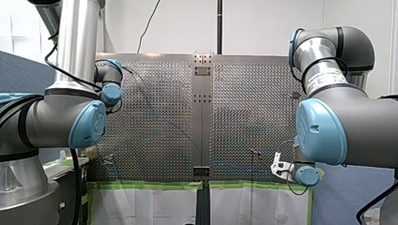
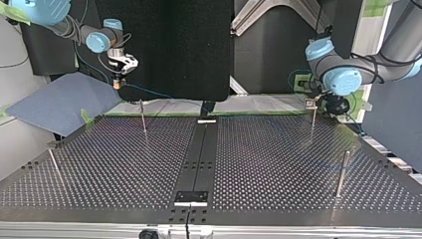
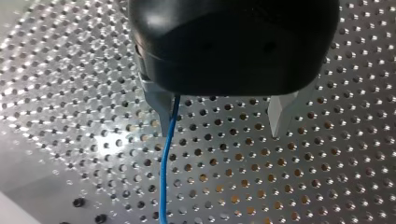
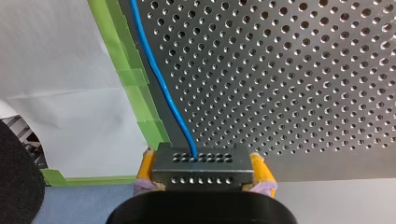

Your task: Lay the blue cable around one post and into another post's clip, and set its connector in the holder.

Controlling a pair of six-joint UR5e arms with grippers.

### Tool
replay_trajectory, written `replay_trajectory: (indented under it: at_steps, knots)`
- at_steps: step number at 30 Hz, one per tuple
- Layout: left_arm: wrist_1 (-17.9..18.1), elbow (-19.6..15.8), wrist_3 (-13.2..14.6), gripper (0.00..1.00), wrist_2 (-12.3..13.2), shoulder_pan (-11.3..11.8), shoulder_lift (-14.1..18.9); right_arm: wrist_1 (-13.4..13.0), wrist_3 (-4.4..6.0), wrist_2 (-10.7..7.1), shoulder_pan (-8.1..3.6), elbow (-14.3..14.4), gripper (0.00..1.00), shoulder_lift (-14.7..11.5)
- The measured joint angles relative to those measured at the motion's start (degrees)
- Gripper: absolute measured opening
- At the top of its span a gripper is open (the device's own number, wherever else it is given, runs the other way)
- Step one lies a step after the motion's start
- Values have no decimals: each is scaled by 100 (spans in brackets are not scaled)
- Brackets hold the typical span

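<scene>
routing looks barely begun: no post has cable around it. my right arm's jaws are clamped on the connector (image 4: 203,172), near the counter's (image 2: 278,164) edge by the green tape (image 4: 130,77), with the blue cable (image 4: 159,79) running out of it. my left arm's jaws stand apart, the cable beside one finger, ungripped. next, i judge, the cable needs leading round a post (image 2: 143,117), kept taut.

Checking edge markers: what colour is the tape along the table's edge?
The tape is green, clearest in the right wrist view.
</scene>
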Motion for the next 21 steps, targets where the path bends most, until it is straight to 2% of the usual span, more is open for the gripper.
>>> replay_trajectory:
  at_steps: [4,6,14,19,21]
  knots:
    - [103,14,189,100,123,22,-127,8,23,8,-13,-3,0,0]
    - [198,61,295,100,220,33,-225,16,83,46,-67,-11,0,1]
    - [352,352,720,100,638,91,-489,26,434,138,-246,-18,0,8]
    - [358,416,857,100,898,113,-702,29,573,230,-376,-19,0,11]
    - [364,423,865,100,989,118,-780,56,644,328,-455,-19,0,15]
